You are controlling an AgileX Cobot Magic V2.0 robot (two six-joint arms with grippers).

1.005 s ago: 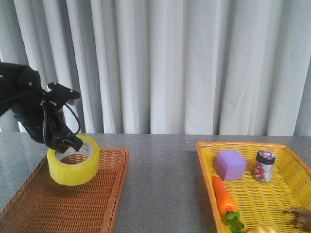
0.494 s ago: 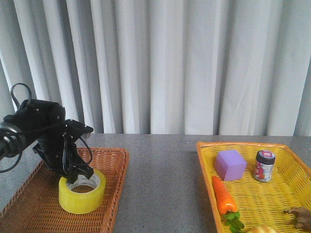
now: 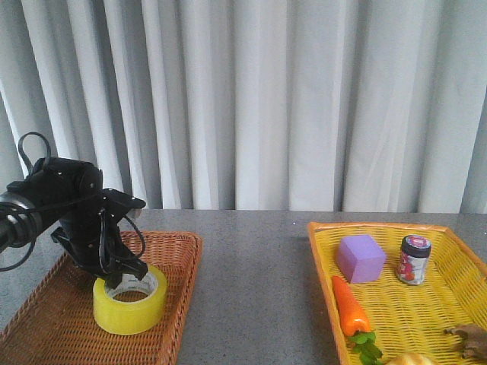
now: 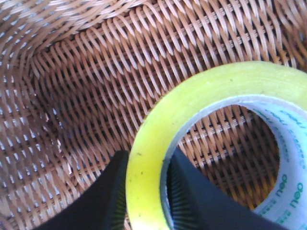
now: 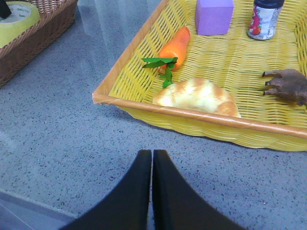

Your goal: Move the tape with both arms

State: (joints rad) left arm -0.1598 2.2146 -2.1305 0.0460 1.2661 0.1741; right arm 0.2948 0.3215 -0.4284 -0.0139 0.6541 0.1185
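1. Resting flat on the floor of the brown wicker basket (image 3: 46,334), the tape roll (image 3: 129,304) lies with its core axis vertical and its open centre facing up.
2. The left gripper (image 3: 122,277) stands directly over the roll's far rim. Its jaws straddle the roll wall: in the left wrist view one finger (image 4: 103,196) lies outside the yellow band and the other inside the white printed core, both pressed against the wall. Judged state: closed on the tape roll.
3. The roll appears to touch the basket weave beneath it; whether it bears its full weight there cannot be told.
4. The right gripper (image 5: 152,191) hovers over bare grey counter (image 5: 62,139), just in front of the yellow wicker basket (image 5: 201,117). Its jaws are pressed together and hold nothing.
5. The left arm is by far the nearer to the roll; the right gripper is well apart from it, across the counter.
6. Contents, brown basket: the tape roll only, as far as visible.
7. Contents, yellow basket: purple cube (image 3: 361,258), small dark-lidded jar (image 3: 413,260), toy carrot (image 3: 350,308), bread loaf (image 5: 196,97), and a brown figure (image 5: 286,84) of uncertain identity.
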